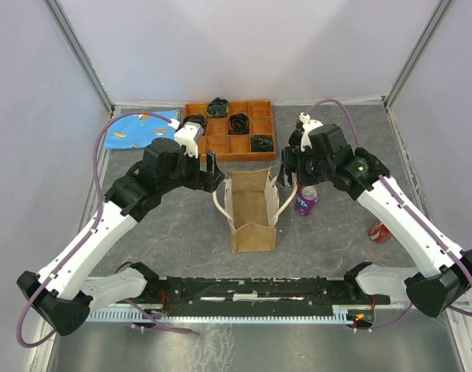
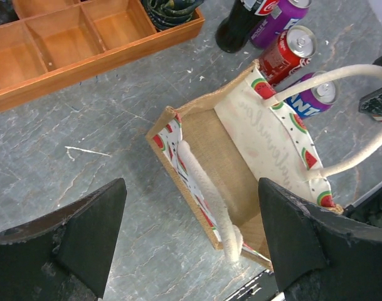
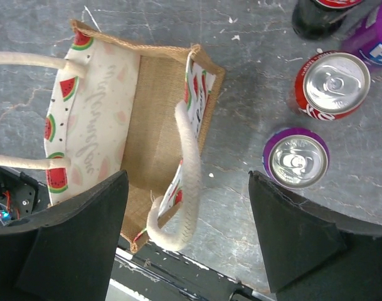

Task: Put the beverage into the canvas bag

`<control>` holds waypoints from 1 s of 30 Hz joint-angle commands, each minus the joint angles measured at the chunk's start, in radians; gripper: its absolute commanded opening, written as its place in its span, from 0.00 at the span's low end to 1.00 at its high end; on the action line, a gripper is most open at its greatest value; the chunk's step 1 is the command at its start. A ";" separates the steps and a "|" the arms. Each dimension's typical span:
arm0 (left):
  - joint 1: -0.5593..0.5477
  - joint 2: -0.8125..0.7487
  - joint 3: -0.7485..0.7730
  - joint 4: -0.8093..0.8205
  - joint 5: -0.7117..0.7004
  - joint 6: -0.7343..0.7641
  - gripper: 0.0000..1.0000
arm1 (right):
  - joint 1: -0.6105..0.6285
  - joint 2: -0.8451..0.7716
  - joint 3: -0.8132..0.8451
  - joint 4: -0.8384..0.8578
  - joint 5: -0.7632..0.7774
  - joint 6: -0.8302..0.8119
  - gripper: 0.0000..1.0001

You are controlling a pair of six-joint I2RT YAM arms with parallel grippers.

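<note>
1. Left gripper (image 2: 189,213) and right gripper (image 3: 187,207): jaws spread, holding nothing, either side of the upright canvas bag (image 1: 254,236).
2. Purple can (image 1: 306,200) stands just right of the bag.
3. Risk: loose handle (image 3: 189,157) snags the can, toppling the bag.

canvas bag (image 3: 156,119): rough cloth | purple can (image 3: 296,160): glossy mtl | tray (image 2: 103,63): matt wood

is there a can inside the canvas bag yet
No, the canvas bag shows only its bare woven inside, while the purple can and the red can stand on the table beside it.
</note>
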 commanded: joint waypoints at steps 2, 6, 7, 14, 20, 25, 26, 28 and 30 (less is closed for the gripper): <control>0.009 0.011 0.064 0.052 0.049 -0.061 0.91 | -0.002 -0.016 0.055 0.096 -0.020 0.005 0.92; 0.022 0.030 0.094 0.061 0.047 -0.069 0.91 | -0.002 -0.027 0.083 0.157 0.111 0.000 0.99; 0.024 0.035 0.099 0.062 0.047 -0.069 0.92 | -0.004 -0.023 0.100 0.170 0.139 -0.007 0.99; 0.035 0.042 0.094 0.068 0.041 -0.066 0.91 | -0.009 0.070 0.249 0.201 0.293 -0.111 0.99; 0.046 0.047 0.080 0.084 0.041 -0.065 0.91 | -0.054 0.129 0.165 0.350 0.455 -0.190 0.99; 0.051 0.053 0.080 0.083 0.041 -0.060 0.91 | -0.076 0.163 0.067 0.477 0.449 -0.226 0.99; 0.053 0.054 0.080 0.083 0.041 -0.060 0.91 | -0.078 0.170 0.054 0.497 0.448 -0.232 0.99; 0.056 0.058 0.082 0.081 0.041 -0.059 0.91 | -0.086 0.194 0.043 0.518 0.450 -0.236 0.99; 0.058 0.065 0.084 0.078 0.044 -0.058 0.91 | -0.097 0.212 0.029 0.542 0.447 -0.233 0.99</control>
